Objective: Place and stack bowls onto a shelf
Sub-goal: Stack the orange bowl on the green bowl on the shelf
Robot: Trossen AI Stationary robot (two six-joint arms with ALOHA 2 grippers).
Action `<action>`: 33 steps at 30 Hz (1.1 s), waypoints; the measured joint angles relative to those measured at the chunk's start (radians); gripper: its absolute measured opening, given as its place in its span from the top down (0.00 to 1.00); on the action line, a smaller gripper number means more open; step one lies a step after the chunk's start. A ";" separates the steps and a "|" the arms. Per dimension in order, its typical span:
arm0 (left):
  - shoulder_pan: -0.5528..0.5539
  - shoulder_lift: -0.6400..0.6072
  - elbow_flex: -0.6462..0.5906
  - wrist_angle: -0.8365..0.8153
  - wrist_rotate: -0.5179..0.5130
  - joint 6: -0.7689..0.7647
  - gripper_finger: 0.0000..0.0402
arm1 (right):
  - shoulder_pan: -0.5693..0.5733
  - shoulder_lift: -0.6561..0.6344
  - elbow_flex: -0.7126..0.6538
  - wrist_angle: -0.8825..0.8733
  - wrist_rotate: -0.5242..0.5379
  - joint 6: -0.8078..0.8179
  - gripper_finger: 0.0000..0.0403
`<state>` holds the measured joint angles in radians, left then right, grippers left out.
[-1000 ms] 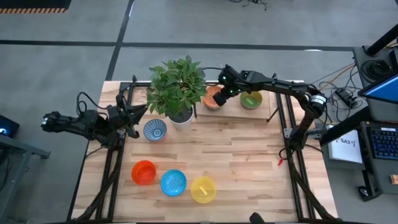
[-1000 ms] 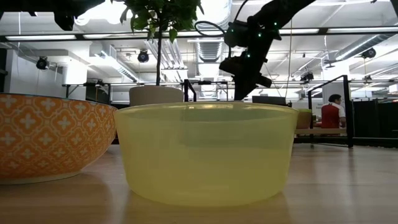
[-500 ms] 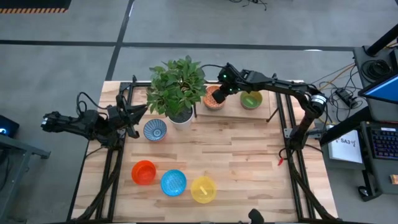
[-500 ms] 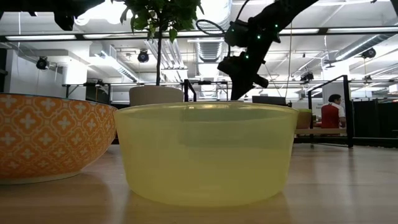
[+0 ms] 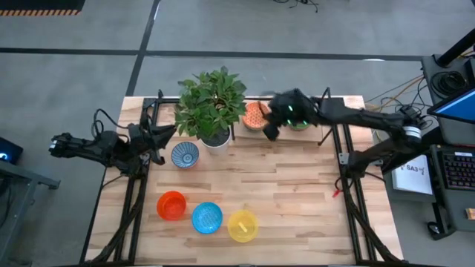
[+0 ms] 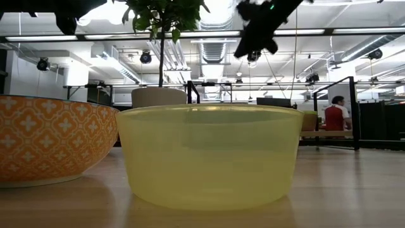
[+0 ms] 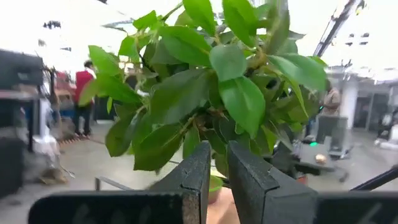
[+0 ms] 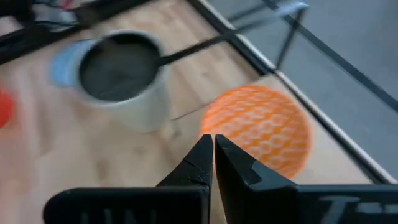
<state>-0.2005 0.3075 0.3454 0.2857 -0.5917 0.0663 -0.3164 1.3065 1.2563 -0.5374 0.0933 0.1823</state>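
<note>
The orange patterned bowl sits on the shelf, with the green bowl beside it, partly hidden under my right arm. My right gripper hangs shut and empty above the shelf, just near of the orange bowl. The blue-white bowl rests on the table next to the white plant pot. Red, blue and yellow bowls stand near the table's near edge. My left gripper waits shut at the table's left, facing the plant.
The leafy plant in its white pot stands between the two arms, close to the shelf's black posts. In the low view the yellow bowl and another orange patterned bowl fill the foreground. People show in the room behind.
My right gripper has risen from the orange patterned bowl and drawn back toward the table's near edge and a little right, moving fast enough to blur. The orange bowl has stayed on the shelf.
</note>
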 joint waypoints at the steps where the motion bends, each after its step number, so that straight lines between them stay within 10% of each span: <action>1: -0.001 0.001 0.001 -0.017 0.005 -0.041 0.91 | 0.039 -0.029 -0.025 0.003 0.016 0.005 0.98; 19: -0.002 0.081 0.002 -0.234 0.399 -0.785 0.91 | 0.498 -0.309 -0.505 0.294 0.170 0.162 0.98; 33: -0.246 0.535 0.067 -0.301 0.798 -1.518 0.91 | 0.590 -0.304 -0.625 0.448 0.170 0.172 0.98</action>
<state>-0.4469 0.8420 0.4127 -0.0155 0.2067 -1.4513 0.2732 1.0027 0.6312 -0.0896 0.2635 0.3543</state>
